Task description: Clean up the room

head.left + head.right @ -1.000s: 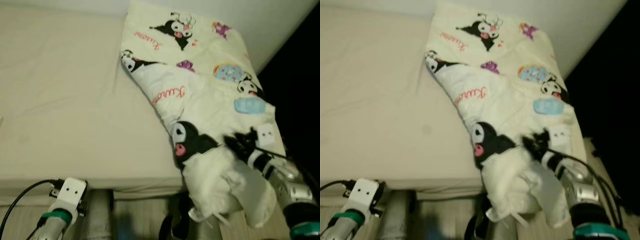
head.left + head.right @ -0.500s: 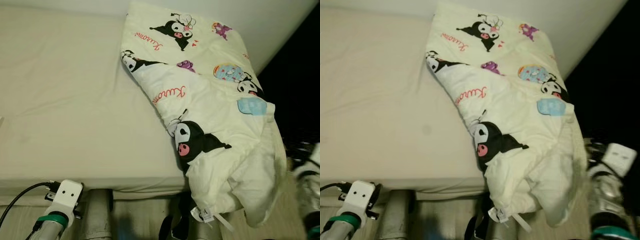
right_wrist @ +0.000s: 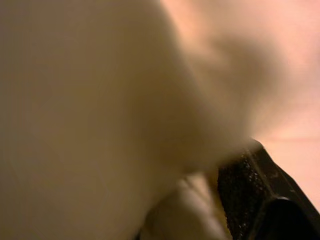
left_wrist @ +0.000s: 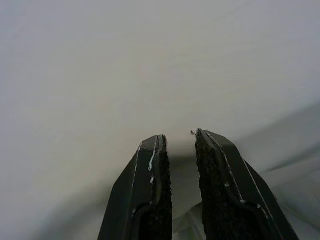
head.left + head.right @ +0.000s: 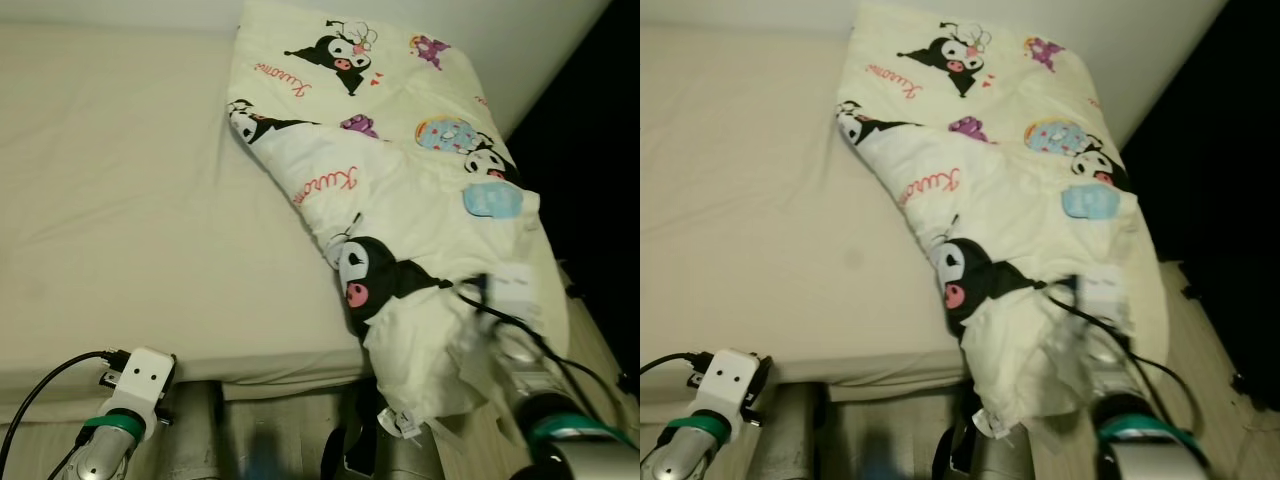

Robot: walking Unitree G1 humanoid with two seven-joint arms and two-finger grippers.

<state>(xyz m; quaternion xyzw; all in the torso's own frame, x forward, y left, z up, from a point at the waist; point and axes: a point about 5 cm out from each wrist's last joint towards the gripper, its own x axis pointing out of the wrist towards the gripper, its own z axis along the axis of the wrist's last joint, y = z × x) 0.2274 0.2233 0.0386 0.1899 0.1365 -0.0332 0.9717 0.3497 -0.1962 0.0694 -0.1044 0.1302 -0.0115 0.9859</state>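
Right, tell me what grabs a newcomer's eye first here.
The cartoon-printed blanket, bunched along the right side of the beige bed, with its lower end spilling over the bed's front edge. The right end effector presses into that overhanging bundle.

Right gripper [image 5: 478, 300] back against the blanket's [image 5: 420, 230] hanging corner after swinging clear

Both head eyes look forward and down over the bed [image 5: 130, 200] and printed blanket [image 5: 400, 190], sharing nearly the same scene. The left wrist camera looks along its end effector [image 4: 180, 145] at pale surface ahead. The right wrist camera sits pressed close against the blanket, blurred.
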